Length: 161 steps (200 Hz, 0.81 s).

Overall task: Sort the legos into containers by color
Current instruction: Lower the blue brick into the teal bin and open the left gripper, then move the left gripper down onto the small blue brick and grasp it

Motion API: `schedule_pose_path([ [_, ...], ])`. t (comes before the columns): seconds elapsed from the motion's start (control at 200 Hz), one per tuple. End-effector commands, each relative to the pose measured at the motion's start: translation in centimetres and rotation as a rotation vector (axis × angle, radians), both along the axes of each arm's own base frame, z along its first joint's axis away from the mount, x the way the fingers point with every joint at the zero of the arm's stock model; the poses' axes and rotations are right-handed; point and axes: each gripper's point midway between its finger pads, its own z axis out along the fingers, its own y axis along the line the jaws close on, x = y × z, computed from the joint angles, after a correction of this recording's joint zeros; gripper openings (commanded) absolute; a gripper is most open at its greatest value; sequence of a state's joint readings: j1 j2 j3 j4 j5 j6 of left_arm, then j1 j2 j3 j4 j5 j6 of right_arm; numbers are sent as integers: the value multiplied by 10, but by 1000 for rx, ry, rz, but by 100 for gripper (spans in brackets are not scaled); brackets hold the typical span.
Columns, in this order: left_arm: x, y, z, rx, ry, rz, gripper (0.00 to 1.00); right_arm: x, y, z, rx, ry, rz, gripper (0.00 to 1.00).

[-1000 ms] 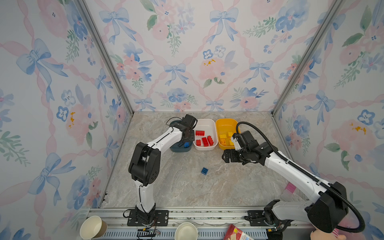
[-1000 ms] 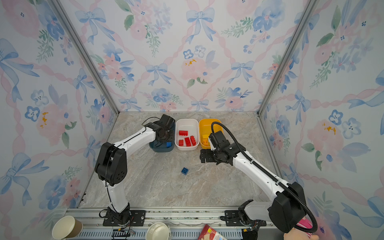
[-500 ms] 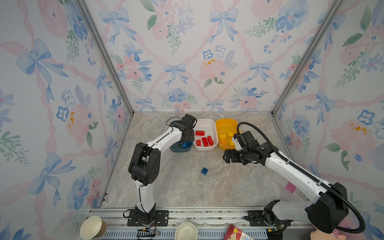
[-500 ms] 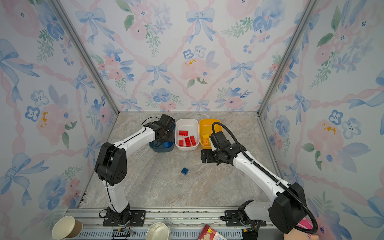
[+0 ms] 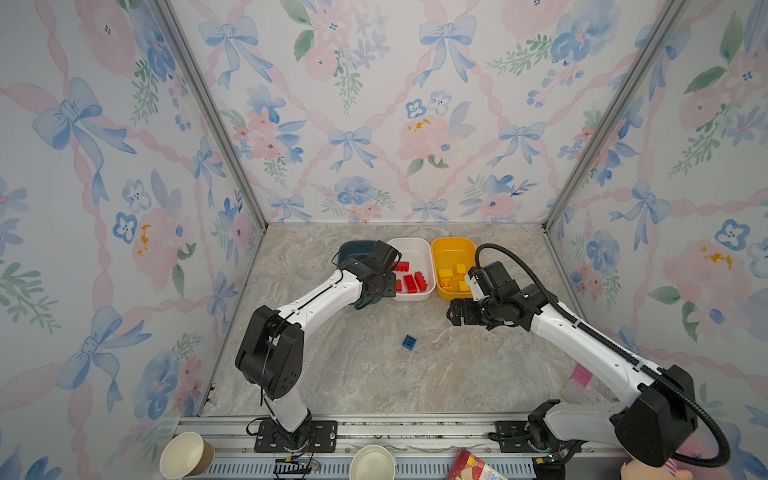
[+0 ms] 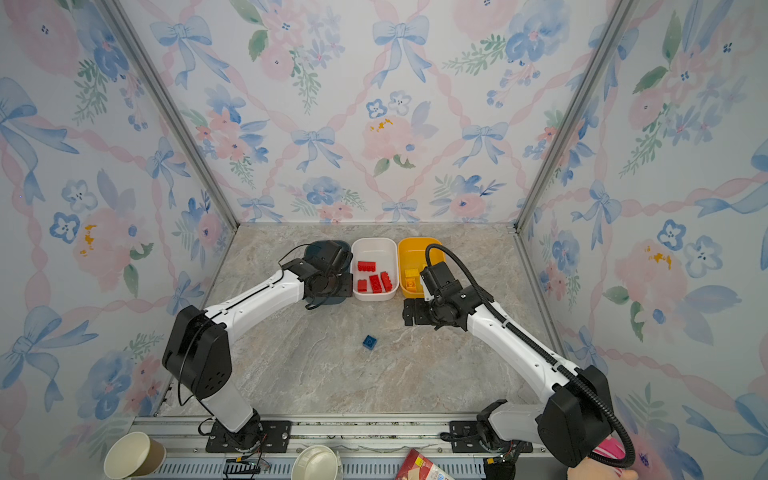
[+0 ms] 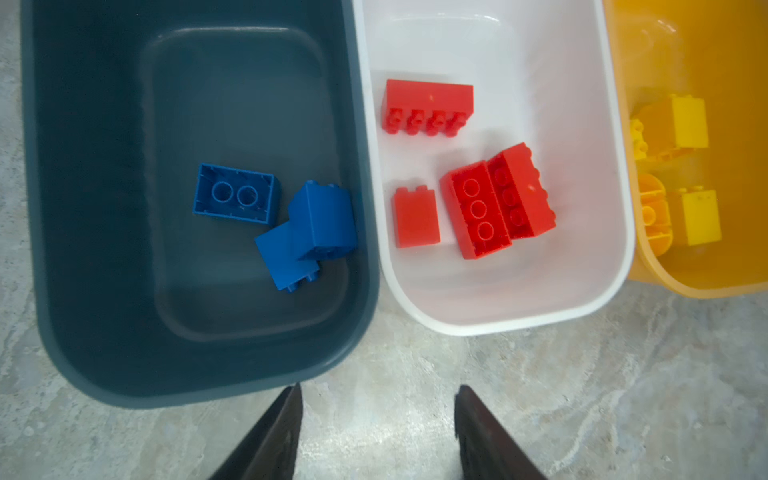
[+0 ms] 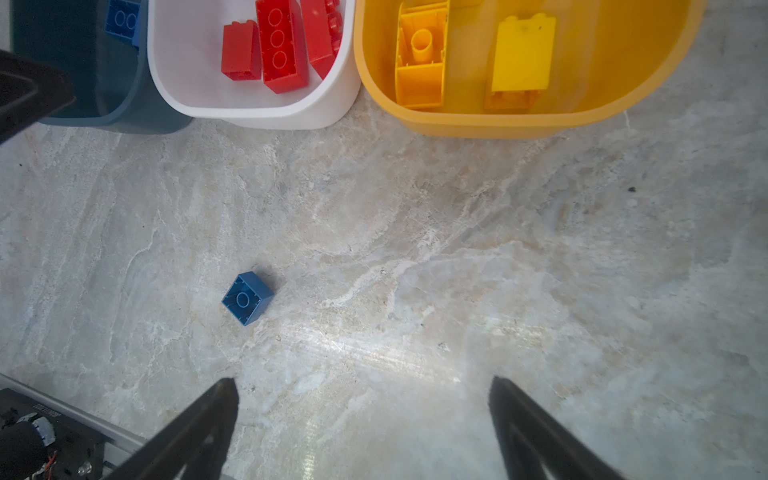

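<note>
Three containers stand side by side at the back: a dark blue tub [image 5: 353, 249] [image 7: 83, 208], a white tub [image 5: 415, 245] [image 7: 498, 307] and a yellow tub [image 5: 453, 249] [image 7: 706, 270]. Three blue legos [image 7: 235, 194] lie in the dark blue tub, several red legos [image 7: 428, 104] in the white one, and yellow legos [image 7: 685, 124] in the yellow one. One blue brick [image 5: 409, 341] [image 6: 369, 342] [image 8: 247, 297] lies alone on the table. My left gripper [image 5: 380, 286] [image 7: 378, 392] hangs open and empty at the dark blue tub's near end. My right gripper [image 5: 453, 313] [image 8: 363, 384] is wide open and empty, to the right of the loose brick.
Two paper cups [image 5: 187, 455] [image 5: 372, 461] and a red packet [image 5: 473, 467] sit beyond the front rail. A pink object [image 5: 579, 376] lies by the right wall. Floral walls close in the marble table on three sides.
My left gripper's jaws have widened near the dark blue tub. The right arm and the loose blue brick have barely moved.
</note>
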State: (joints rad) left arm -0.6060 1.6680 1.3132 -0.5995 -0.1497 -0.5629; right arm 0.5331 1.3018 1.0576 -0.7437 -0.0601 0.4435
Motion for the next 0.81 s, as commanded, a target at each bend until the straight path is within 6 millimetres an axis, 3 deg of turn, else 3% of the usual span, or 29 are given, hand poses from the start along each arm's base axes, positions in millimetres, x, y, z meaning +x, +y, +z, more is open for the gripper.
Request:
schedule_pose_path([
  [0.0,-23,-6,1,-26,16,-14,61,-10,-9,-8,-14,33,2,97],
  [0.49,-98,-49,-27,-1,101,-211,64,-21,-23,-22,-19,67,-21,97],
  [0.63,-111,-62,-40,17,135,-257,64,-25,-27,-27,-19,80,-31,97],
  [0.8,-113,-80,-50,36,155,-303,65,-28,-31,-29,-16,86,-48,97],
])
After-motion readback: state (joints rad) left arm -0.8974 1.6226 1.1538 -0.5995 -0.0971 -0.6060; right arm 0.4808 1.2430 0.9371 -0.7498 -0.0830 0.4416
